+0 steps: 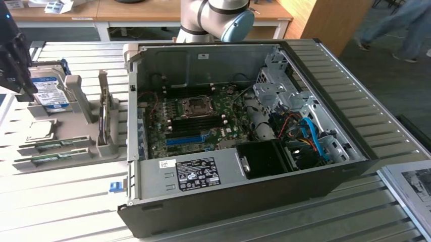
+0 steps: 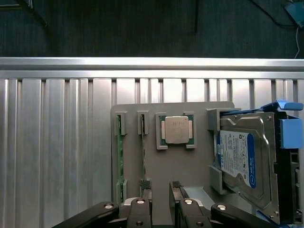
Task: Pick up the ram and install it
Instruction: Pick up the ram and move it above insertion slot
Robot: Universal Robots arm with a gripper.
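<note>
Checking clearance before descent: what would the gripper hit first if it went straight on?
The open gripper would probably meet the tray first, just beside a ram; depth is unclear.

Ram (image 2: pixel 119 161) lies beside processor (image 2: pixel 176 129), seemingly in tray (image 2: pixel 190 166).

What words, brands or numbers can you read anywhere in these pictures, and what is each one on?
Only "WD Blue" reads clearly enough to quote.
On the hard drive, a blue-white label: "WD Blue", other print too small.
On the black label inside the computer case: white print blurred.
On the white sticker beside it: too small.
On the processor lid: faint marks, unreadable.
</note>
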